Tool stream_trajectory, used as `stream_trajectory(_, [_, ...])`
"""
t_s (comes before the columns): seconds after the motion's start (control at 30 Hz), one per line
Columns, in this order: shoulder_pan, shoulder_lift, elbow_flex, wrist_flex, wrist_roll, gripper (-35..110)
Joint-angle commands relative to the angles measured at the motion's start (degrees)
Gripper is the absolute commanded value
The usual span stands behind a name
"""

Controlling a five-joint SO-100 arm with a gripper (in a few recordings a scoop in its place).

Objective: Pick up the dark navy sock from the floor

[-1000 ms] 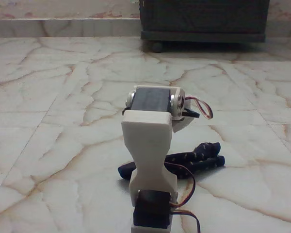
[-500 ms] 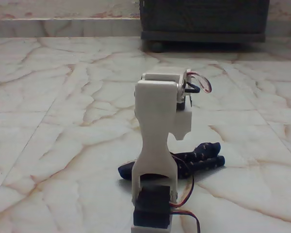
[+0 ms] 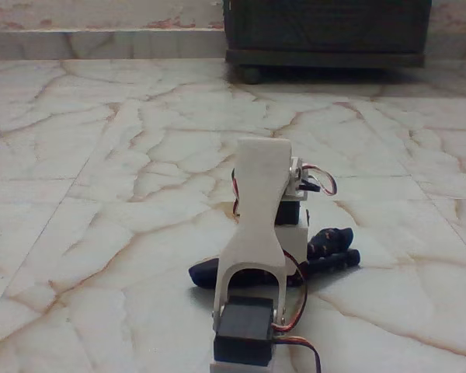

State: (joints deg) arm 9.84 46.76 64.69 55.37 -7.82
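The dark navy sock (image 3: 331,249) lies crumpled on the cream marble floor (image 3: 101,194) in the fixed view. Its left end pokes out at the left of the arm and its speckled right part lies to the right. The white arm (image 3: 258,210) rises from the bottom centre and folds down behind itself. The gripper's white body (image 3: 296,237) sits low, right at the sock's middle. Its fingers are hidden behind the arm's link, so I cannot tell whether they are open or touching the sock.
A dark wooden cabinet (image 3: 326,31) on small feet stands at the back right against the wall. Red, brown and yellow wires (image 3: 299,299) loop beside the arm's base servo (image 3: 245,334). Open floor spreads to the left and right of the arm.
The arm's upper link has swung forward and its elbow dropped; the wrist and gripper body have come down from well above the sock to its level. The sock has not moved.
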Motion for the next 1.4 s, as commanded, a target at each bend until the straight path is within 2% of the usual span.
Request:
stream_trajectory(0.0, [0.18, -1.85, -4.83, -2.02, -1.32, 11])
stream_trajectory(0.37, [-0.35, -11.87, -7.73, -9.67, -4.75, 9])
stream_trajectory(0.53, [-0.09, -14.33, -5.54, -21.01, -11.78, 6])
stream_trajectory(0.7, [-0.26, -12.57, -0.97, -25.58, -14.77, 1])
stream_trajectory(0.77, [-0.35, -9.49, 1.67, -28.04, -14.85, 0])
stream_trajectory(0.83, [-1.05, -6.59, 7.12, -31.90, -26.46, 0])
stream_trajectory(0.87, [-0.79, -5.36, 8.70, -32.52, -27.86, 0])
stream_trajectory(1.03, [-1.67, 8.44, 21.97, -34.80, -30.59, 0])
stream_trajectory(1.13, [-1.58, 16.96, 32.61, -40.87, -31.46, 0])
stream_trajectory(1.27, [-1.85, 24.61, 38.23, -39.64, -32.26, 0])
stream_trajectory(1.37, [-2.81, 35.60, 52.82, -49.48, -33.31, 0])
